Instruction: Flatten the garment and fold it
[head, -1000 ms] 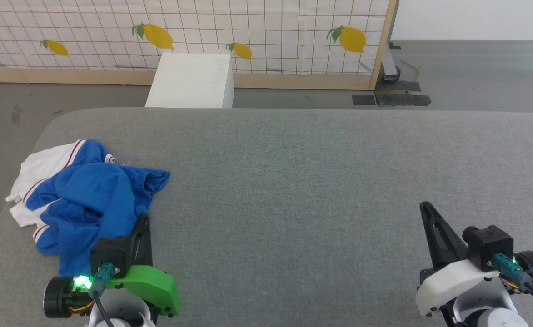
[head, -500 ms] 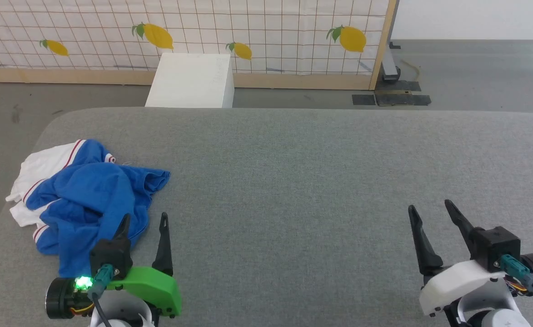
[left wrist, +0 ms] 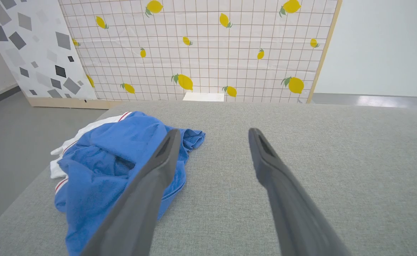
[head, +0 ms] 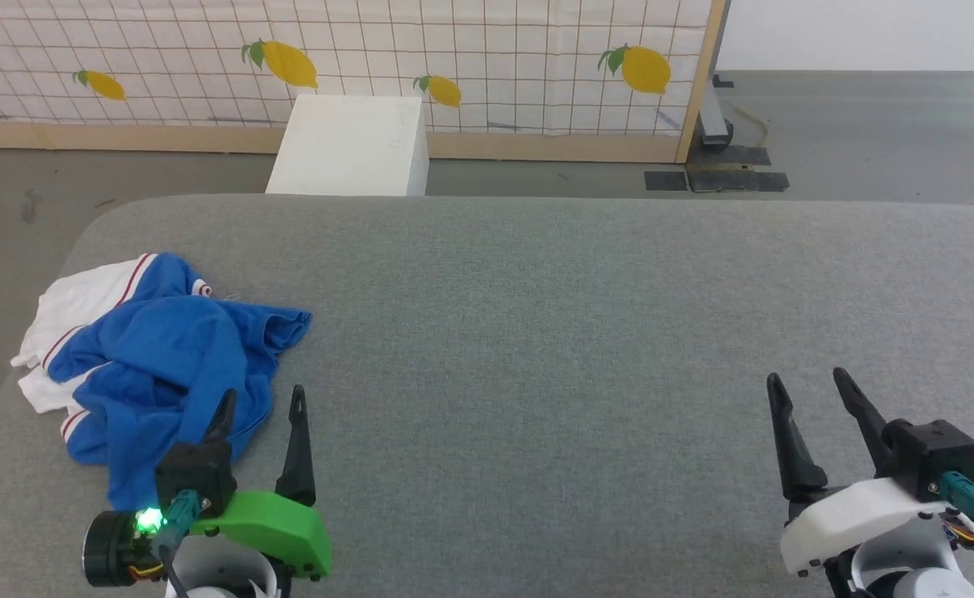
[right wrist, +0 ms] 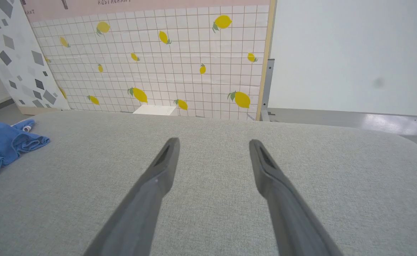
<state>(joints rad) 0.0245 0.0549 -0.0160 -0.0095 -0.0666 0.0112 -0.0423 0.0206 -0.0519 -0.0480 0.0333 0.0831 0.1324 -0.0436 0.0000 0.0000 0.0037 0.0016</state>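
From my remote seat I see the royal-blue soft cotton T-shirt with white short sleeves [head: 163, 365] lying crumpled in a loose heap by the left edge of the grey fabric-covered surface [head: 536, 332]. The blue cloth is bunched and folded over itself on top. White sleeve fabric edged with thin red stripes pokes out on the heap's left, and a bit of white-and-red neckband shows at its far side.

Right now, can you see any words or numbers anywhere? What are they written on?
"RESTAURANT": on the pink band above the lemon panel, with the letter tops cut off.
"ANT": a word's end, on the same band, further left.
White box: faint marks, too blurred to read.
Garment: no writing visible.
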